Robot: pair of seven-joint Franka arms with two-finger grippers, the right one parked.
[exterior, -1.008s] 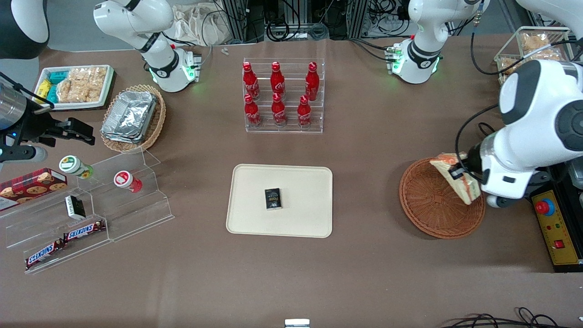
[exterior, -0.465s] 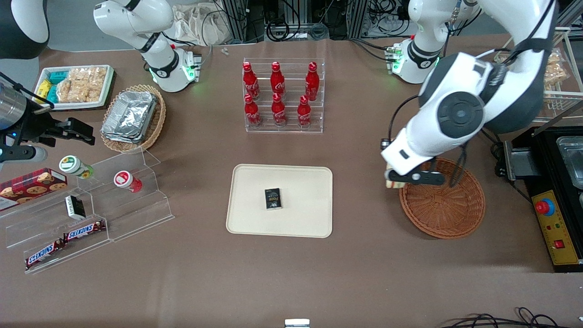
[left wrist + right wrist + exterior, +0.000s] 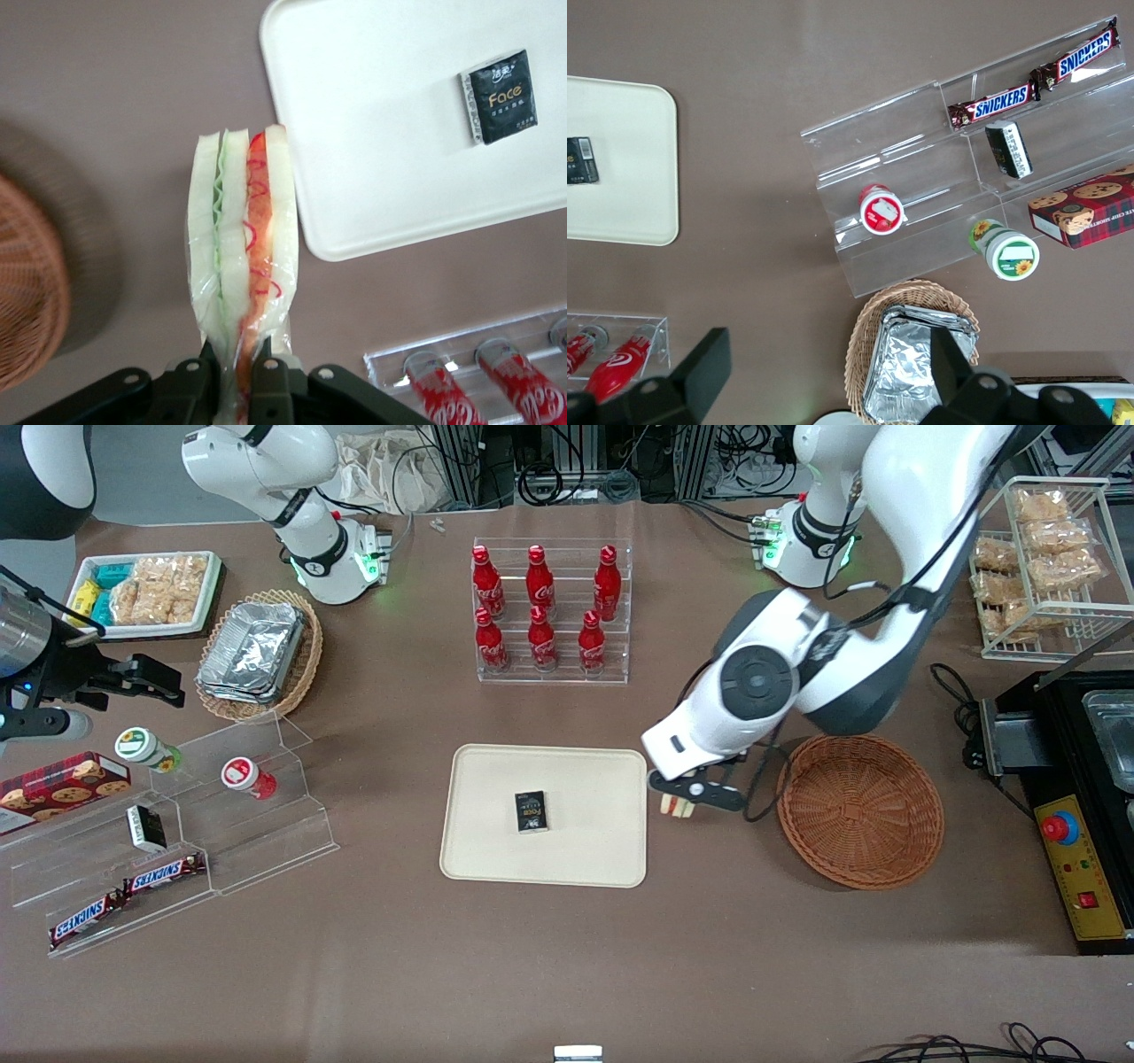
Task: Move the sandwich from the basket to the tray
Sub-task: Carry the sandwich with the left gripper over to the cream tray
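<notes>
My left gripper (image 3: pixel 680 797) (image 3: pixel 236 363) is shut on the sandwich (image 3: pixel 241 266), a plastic-wrapped wedge of white bread with red and green filling. It hangs above the bare tabletop between the cream tray (image 3: pixel 496 850) (image 3: pixel 372 133) and the reddish-brown wicker basket (image 3: pixel 859 810) (image 3: pixel 27 292), close to the tray's edge. In the front view only a bit of the sandwich (image 3: pixel 673 807) shows under the wrist. The basket holds nothing that I can see.
A small black packet (image 3: pixel 532 812) (image 3: pixel 502 96) lies on the tray. A clear rack of red cola bottles (image 3: pixel 551 611) stands farther from the front camera than the tray. Clear snack shelves (image 3: pixel 177 841) sit toward the parked arm's end; a control box (image 3: pixel 1081 868) sits at the working arm's end.
My gripper has carried the sandwich up out of the basket and across toward the tray; it now hangs just short of the tray's edge.
</notes>
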